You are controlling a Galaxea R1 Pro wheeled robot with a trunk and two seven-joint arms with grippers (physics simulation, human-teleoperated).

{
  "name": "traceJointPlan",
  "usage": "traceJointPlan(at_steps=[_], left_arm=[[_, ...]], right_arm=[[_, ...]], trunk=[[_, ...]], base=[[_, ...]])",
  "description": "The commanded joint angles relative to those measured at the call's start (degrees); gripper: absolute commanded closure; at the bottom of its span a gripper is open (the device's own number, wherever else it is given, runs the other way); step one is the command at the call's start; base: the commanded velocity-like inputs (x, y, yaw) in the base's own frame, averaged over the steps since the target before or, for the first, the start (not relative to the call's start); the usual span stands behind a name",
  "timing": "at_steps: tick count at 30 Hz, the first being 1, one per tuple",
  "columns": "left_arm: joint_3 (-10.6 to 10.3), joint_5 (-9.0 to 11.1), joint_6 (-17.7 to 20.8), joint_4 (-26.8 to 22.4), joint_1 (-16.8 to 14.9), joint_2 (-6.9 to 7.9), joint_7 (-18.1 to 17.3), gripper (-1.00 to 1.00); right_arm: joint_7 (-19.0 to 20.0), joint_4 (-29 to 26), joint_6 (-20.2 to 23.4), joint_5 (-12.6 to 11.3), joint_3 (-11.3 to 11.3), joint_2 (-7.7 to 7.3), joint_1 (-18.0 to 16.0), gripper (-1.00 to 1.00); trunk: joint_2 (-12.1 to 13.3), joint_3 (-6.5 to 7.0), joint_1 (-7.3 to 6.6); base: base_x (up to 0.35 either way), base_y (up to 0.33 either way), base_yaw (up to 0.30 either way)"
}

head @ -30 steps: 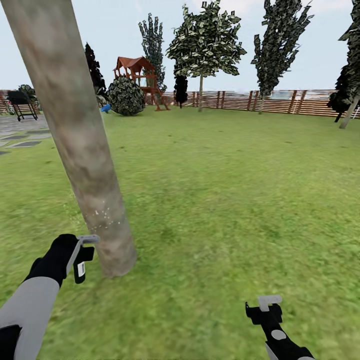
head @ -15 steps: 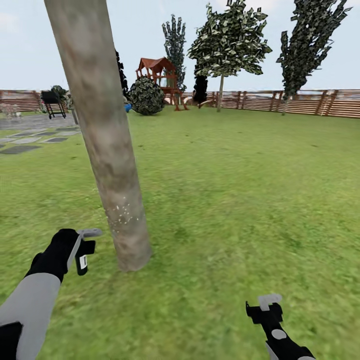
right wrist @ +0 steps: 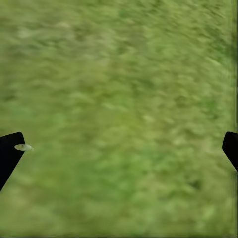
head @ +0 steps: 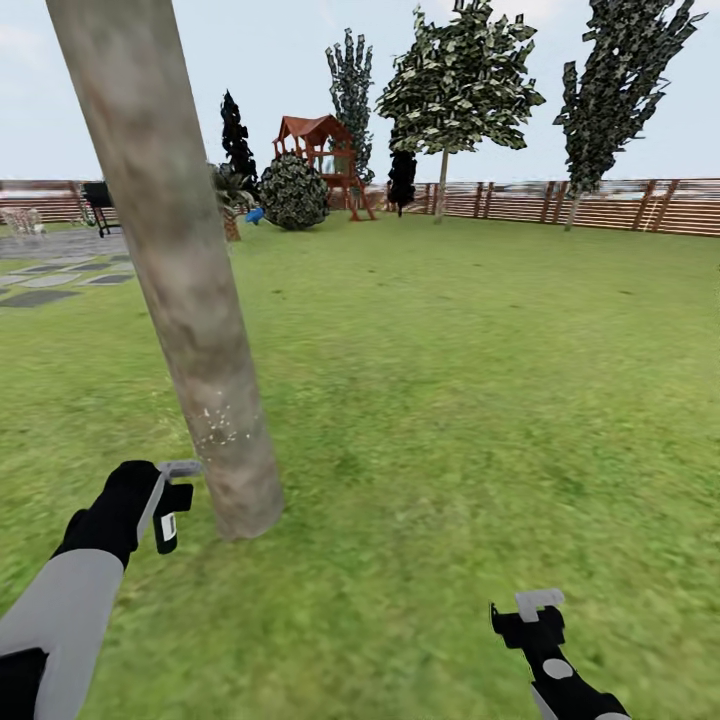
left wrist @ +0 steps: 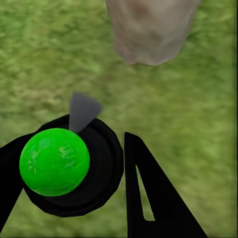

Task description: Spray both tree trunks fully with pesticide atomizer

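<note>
While the left gripper (head: pixel 165 500) is hovering low over the lawn (head: pixel 470 380), it is clamping the pesticide atomizer (left wrist: pixel 67 166) between its fingers (left wrist: pixel 148 198): the left wrist view is showing a bright green ball-shaped cap sitting on a black body, with a grey nozzle piece pointing ahead from it. Just beyond that nozzle, the tree trunk (head: pixel 180 290) is rising out of the grass, pale grey-tan and mottled, with a patch of fine white specks (head: pixel 218 425) showing on its bark a little above the gripper's height. The atomizer is sitting close to the trunk's base without touching it. Well off to the other side, the right gripper (head: pixel 535 612) is hanging above bare grass with its jaws spread wide and nothing between them; its two dark fingertips (right wrist: pixel 10 153) are sitting at opposite edges of the right wrist view. Far ahead of both grippers, a wooden slat fence (head: pixel 600 205) is closing off the garden, with leafy trees (head: pixel 455 80) and a red-roofed play structure (head: pixel 320 150) standing before it.
</note>
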Motion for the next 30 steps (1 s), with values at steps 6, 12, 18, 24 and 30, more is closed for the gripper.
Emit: traceJointPlan(at_steps=[6,12,18,24,30], left_arm=[[0.07,-0.62,0.32,-0.08,-0.02,0.09,-0.39,1.00],[0.12,-0.55,0.33,-0.03,0.08,0.04,-0.23,1.00],[0.14,-0.58,0.33,0.01,0.09,0.06,-0.06,1.00],[0.19,-0.57,0.33,0.00,-0.16,0.00,-0.01,1.00],[0.23,-0.54,0.33,0.00,-0.43,-0.08,-0.01,1.00]], right_arm=[[-0.18,0.30,-0.22,0.57,-0.39,0.15,-0.05,-1.00],[-0.18,0.37,-0.22,0.57,-0.39,0.35,-0.05,-1.00],[-0.18,0.40,-0.23,0.57,-0.39,0.36,-0.05,-1.00],[-0.18,0.40,-0.23,0.57,-0.39,0.36,-0.05,-1.00],[-0.28,0.40,-0.23,0.62,-0.39,0.22,-0.05,-1.00]], trunk=[[-0.03,-0.05,-0.03],[-0.03,-0.05,-0.03],[-0.03,-0.05,-0.03],[-0.03,-0.05,-0.03],[-0.03,-0.05,-0.03]], base=[[-0.058,-0.264,0.000],[-0.001,-0.274,0.051],[0.029,-0.273,0.250],[0.179,-0.232,0.270],[0.270,-0.158,0.060]])
